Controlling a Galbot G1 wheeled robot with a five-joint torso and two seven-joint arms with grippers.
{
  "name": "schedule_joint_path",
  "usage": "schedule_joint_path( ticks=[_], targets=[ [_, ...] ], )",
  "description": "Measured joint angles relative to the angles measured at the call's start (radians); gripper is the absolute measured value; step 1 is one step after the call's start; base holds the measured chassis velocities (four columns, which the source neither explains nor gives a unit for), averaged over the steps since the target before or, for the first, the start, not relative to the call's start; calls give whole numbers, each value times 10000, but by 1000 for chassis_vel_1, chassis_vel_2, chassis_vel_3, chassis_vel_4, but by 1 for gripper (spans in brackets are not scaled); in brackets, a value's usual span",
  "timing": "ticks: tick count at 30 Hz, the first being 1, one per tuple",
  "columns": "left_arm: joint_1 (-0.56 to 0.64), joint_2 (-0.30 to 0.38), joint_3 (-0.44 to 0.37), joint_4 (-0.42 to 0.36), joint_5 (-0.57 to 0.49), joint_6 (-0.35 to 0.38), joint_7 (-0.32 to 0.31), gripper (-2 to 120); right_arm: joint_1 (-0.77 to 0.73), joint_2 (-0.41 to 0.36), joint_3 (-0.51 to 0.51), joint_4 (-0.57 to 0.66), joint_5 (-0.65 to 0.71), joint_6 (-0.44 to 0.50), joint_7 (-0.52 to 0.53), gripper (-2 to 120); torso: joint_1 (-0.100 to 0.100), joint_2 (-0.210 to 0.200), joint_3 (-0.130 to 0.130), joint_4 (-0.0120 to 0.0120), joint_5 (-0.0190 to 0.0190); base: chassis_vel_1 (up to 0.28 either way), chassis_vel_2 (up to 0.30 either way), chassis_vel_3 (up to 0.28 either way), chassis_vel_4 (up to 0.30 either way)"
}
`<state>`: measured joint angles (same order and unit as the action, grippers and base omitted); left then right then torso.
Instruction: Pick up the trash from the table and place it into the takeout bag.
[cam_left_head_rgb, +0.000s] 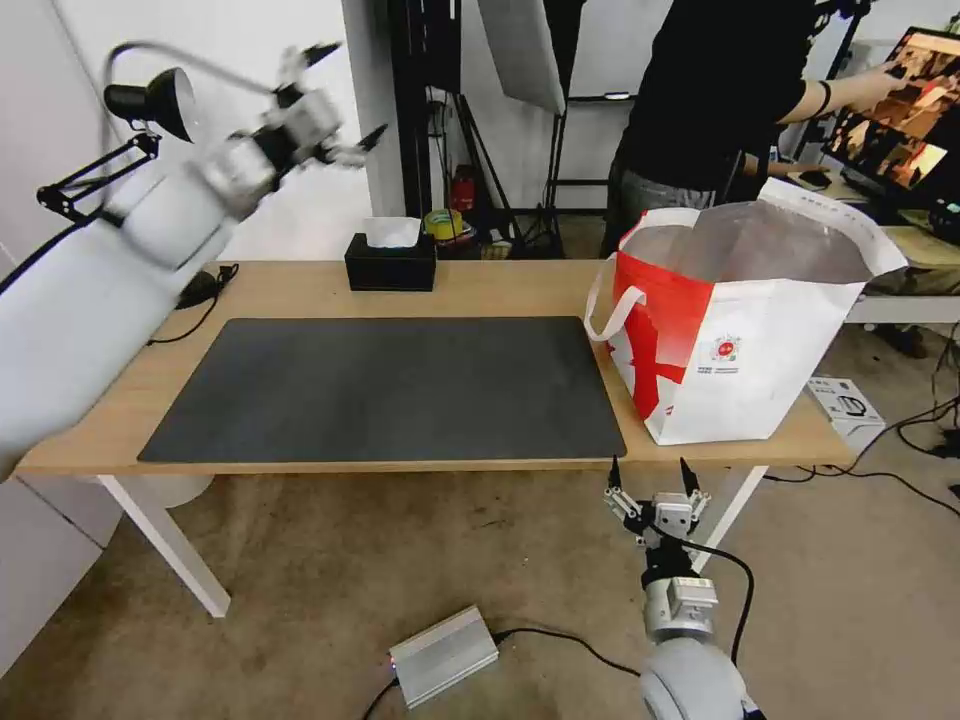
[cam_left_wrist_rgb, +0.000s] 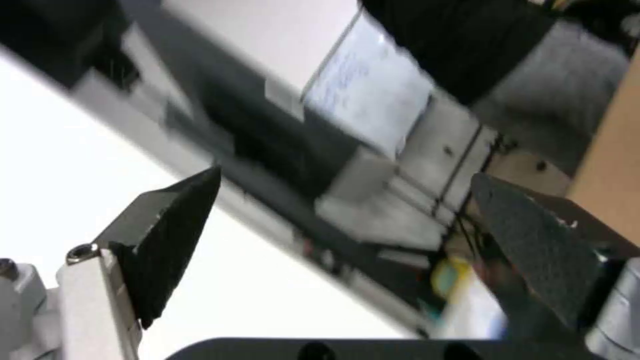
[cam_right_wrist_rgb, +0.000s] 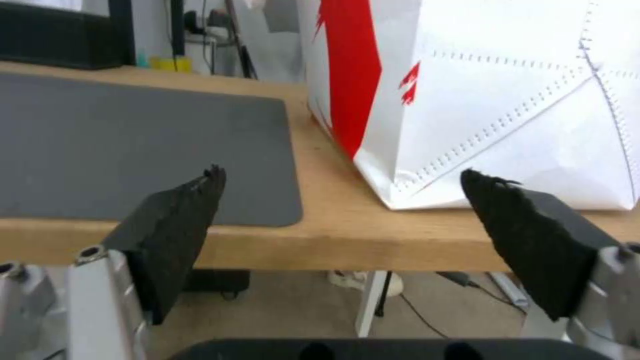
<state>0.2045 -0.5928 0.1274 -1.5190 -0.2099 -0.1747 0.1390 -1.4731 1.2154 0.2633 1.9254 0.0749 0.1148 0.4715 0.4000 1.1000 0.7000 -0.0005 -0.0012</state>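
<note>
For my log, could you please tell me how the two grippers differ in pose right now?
The left gripper is raised high above the long light-wood table's far left; the right gripper sits low, below the front edge near the white and red takeout bag. Both are open and empty.

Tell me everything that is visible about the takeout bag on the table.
The takeout bag is a large boxy tote, white with red panels, a small round red logo on its front and stitched seams. Its mouth stands open, showing silver foil lining; what lies inside cannot be seen. A white loop handle hangs on its side toward the mat. It stands upright on the right end of the table, beside the dark grey mat. No gripper touches it.
</note>
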Motion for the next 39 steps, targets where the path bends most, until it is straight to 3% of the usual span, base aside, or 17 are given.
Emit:
schedule_joint_path(
  ticks=[1,2,4,6,7,9,10,14,18,21,22,26,27,31,39],
  targets=[
    [1161,445,-1061,-523,-106,55,-72,100,1,-71,-14,2,1,-34,-91,89,0,-1,-1,1,7,0,0,0,0],
    [1161,445,-1061,-523,-106,55,-72,100,1,-71,-14,2,1,-34,-91,89,0,-1,-1,1,7,0,0,0,0],
    [2947,911,-2286,-1171,-368,103,-264,100,-23,-189,-26,1,-18,-45,-242,89,-5,1,-3,20,17,0,0,0,0],
    [4850,1013,-3607,-1815,-578,194,-410,100,-77,-318,27,-12,-31,-46,-324,89,-3,0,-2,9,-3,0,0,0,0],
    [4850,1013,-3607,-1815,-578,194,-410,100,-77,-318,27,-12,-31,-46,-324,89,-3,0,-2,9,-3,0,0,0,0],
    [6536,948,-4858,-2354,-649,255,-518,100,-165,-394,91,0,-102,-46,-371,90,-2,0,-2,4,17,0,0,0,0],
    [6536,948,-4858,-2354,-649,255,-518,100,-165,-394,91,0,-102,-46,-371,90,-2,0,-2,4,17,0,0,0,0],
    [9078,378,-6742,-3084,-654,270,-892,100,-257,-527,124,29,-158,-41,-375,94,-2,1,-1,3,17,0,0,0,0],
    [10466,-209,-7529,-3540,-637,270,-1121,100,-300,-592,152,42,-163,-36,-363,98,-2,0,-1,5,10,0,0,0,0],
    [12332,-1400,-8466,-4190,-502,265,-1398,100,-364,-686,196,58,-163,-31,-314,100,-2,1,-2,3,14,0,0,0,0],
    [12332,-1400,-8466,-4190,-502,265,-1398,100,-364,-686,196,58,-163,-31,-314,100,-2,1,-2,3,14,0,0,0,0],
    [13807,-2890,-9106,-4851,-86,163,-1586,100,-402,-741,195,68,-170,-31,-201,100,-2,1,-1,6,14,0,0,0,0],
    [13807,-2890,-9106,-4851,-86,163,-1586,100,-402,-741,195,68,-170,-31,-201,100,-2,1,-1,6,14,0,0,0,0],
    [14692,-3974,-9234,-5366,337,8,-1755,100,-474,-837,207,84,-175,-31,-113,100,-2,1,-1,5,15,0,0,0,0],
    [15388,-4988,-9040,-5842,834,-191,-2135,100,-568,-852,225,287,-174,-55,-64,100,-1,1,0,4,14,0,0,0,0]
  ],
)
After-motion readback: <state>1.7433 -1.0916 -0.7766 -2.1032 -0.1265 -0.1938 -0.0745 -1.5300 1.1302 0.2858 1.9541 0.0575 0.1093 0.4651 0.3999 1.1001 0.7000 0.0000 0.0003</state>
